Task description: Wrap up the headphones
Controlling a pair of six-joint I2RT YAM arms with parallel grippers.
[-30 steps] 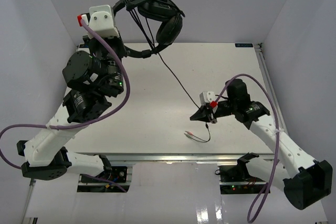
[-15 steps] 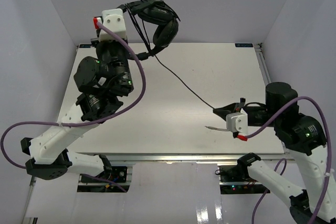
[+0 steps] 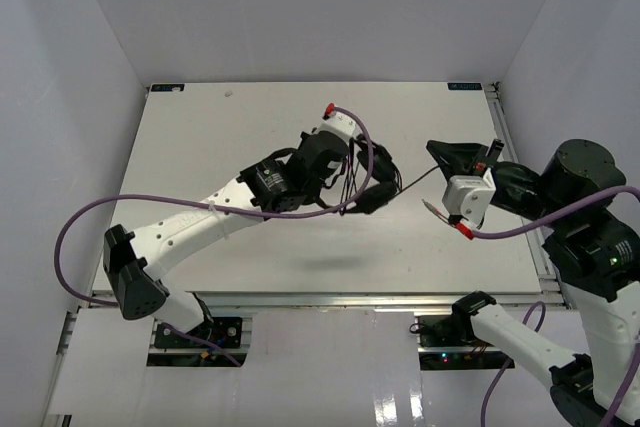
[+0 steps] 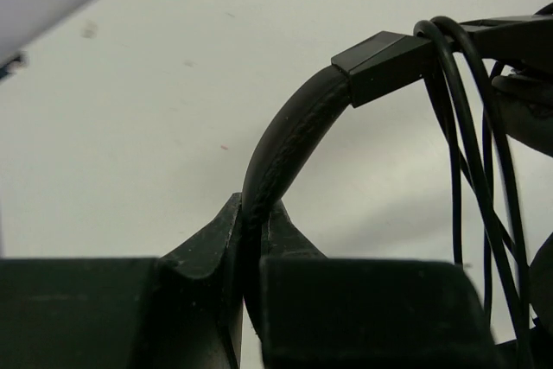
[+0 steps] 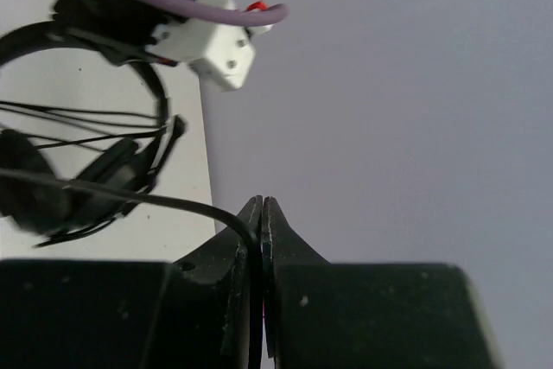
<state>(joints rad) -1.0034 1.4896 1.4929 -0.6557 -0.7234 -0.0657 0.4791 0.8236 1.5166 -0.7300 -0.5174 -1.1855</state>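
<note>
Over the white desk (image 3: 200,147), the left hand (image 4: 255,213) pinches the black over-ear headphones (image 3: 378,194) by their padded headband (image 4: 294,123), and the right hand (image 5: 261,209) pinches their thin black cable (image 5: 112,192).

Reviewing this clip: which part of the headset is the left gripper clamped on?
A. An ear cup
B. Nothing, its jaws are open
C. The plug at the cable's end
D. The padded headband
D: in the left wrist view, the left gripper is closed on the padded arc of the headband of the headphones, just below the band's square end piece.
</note>
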